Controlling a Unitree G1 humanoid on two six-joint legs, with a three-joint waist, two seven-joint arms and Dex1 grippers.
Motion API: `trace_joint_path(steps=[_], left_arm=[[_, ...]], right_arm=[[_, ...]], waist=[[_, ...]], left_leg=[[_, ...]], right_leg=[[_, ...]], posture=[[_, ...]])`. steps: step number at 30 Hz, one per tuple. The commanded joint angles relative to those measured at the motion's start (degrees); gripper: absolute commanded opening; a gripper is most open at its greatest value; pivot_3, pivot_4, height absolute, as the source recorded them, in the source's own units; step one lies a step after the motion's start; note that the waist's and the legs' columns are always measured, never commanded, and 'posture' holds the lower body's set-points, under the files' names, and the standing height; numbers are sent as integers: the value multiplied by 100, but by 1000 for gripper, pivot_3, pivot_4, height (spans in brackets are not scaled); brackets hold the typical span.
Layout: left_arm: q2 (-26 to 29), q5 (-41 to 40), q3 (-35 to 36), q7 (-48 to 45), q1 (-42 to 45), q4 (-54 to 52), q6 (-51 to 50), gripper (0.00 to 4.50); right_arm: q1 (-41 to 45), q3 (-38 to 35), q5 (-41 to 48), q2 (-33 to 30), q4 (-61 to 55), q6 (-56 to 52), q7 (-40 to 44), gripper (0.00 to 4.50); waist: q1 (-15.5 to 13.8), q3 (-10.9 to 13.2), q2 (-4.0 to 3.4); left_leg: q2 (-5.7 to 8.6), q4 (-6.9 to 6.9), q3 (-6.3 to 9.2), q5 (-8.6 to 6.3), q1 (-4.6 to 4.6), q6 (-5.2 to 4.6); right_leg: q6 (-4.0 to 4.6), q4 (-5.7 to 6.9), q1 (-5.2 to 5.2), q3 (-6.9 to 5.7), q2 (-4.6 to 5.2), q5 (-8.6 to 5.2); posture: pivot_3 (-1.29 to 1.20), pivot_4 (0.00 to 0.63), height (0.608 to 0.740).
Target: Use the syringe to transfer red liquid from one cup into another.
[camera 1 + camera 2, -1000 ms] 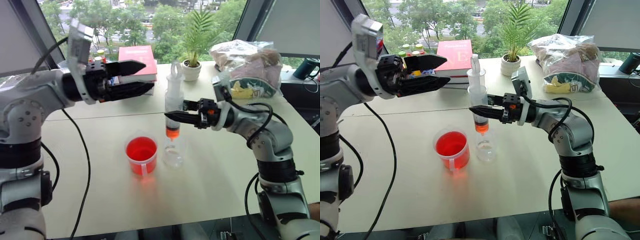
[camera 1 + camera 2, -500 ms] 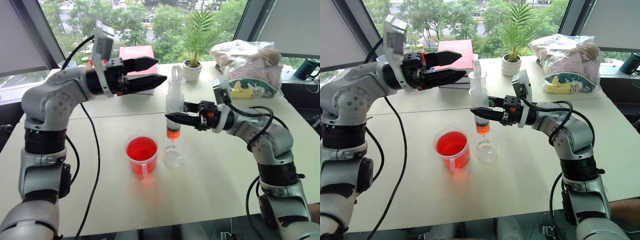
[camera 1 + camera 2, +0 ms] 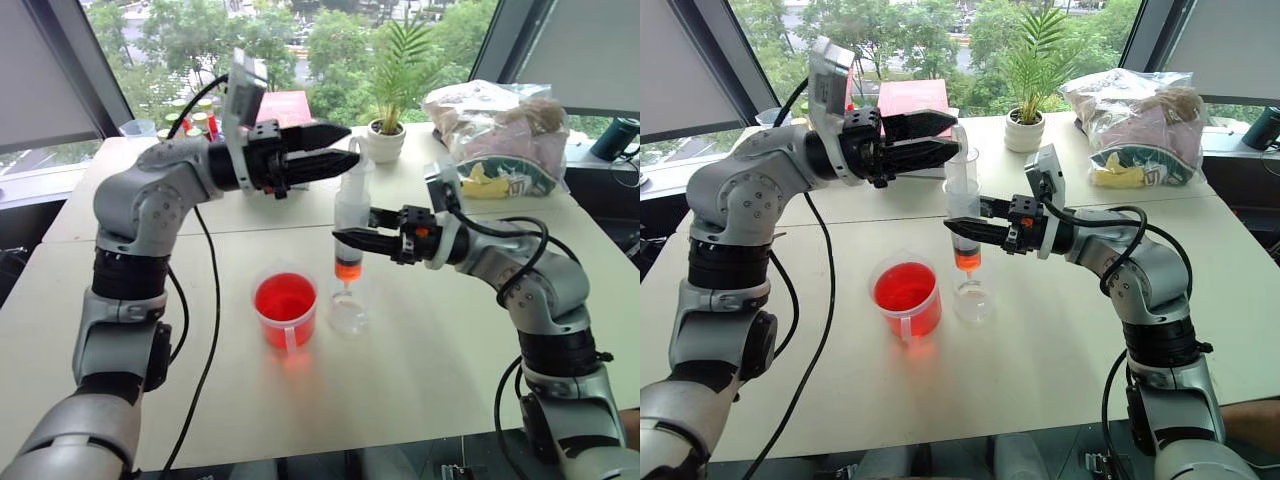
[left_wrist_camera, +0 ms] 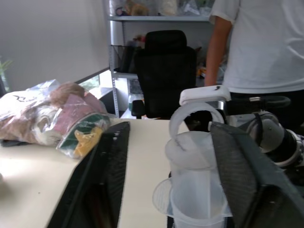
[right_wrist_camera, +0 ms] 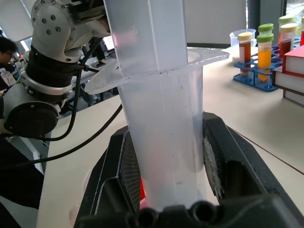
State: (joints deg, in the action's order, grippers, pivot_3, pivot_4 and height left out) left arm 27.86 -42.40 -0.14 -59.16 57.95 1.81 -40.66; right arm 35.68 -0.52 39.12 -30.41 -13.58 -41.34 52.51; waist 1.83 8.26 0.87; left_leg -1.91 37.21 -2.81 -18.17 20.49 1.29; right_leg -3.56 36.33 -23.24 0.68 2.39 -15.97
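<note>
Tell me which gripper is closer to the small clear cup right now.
Right. The right gripper grips the syringe barrel directly above the small clear cup. The left gripper is higher, by the plunger ring.

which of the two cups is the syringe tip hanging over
The smaller clear cup, narrow and colourless. The syringe, held upright by the right gripper, has its orange-red tip right above it. The wider cup, glowing red with liquid, stands beside it toward the robot's left.
</note>
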Motion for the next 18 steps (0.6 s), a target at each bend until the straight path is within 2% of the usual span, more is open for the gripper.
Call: trace_joint_path(steps=[1, 2, 3, 18], left_arm=[[-42, -13, -106, -179, 92, -187, -69, 747], [-43, -28, -120, -217, 75, -215, -99, 276], [-45, -39, -132, -245, 64, -233, -129, 80], [-78, 79, -332, -379, -465, -641, -142, 80]], right_arm=[[85, -133, 186, -25, -380, 52, 1, 1439], [86, -138, 192, -28, -394, 43, -7, 1439], [88, -144, 194, -31, -406, 38, -9, 1439], [258, -416, 321, -341, -459, -81, -88, 1439]], waist=[[0, 0, 0], [1, 0, 0], [3, 0, 0], [-74, 0, 0]], left_leg=[[0, 0, 0, 0, 0, 0], [0, -1, 0, 0, 0, 0], [0, -2, 1, 0, 0, 0], [-1, -1, 2, 0, -2, -1]], right_leg=[[0, 0, 0, 0, 0, 0], [0, 0, 0, 0, 0, 0], [0, 0, 0, 0, -1, 0], [-1, -1, 1, 0, -3, 0]], posture=[[0, 150, 740], [0, 150, 740], [0, 150, 740], [0, 150, 740]])
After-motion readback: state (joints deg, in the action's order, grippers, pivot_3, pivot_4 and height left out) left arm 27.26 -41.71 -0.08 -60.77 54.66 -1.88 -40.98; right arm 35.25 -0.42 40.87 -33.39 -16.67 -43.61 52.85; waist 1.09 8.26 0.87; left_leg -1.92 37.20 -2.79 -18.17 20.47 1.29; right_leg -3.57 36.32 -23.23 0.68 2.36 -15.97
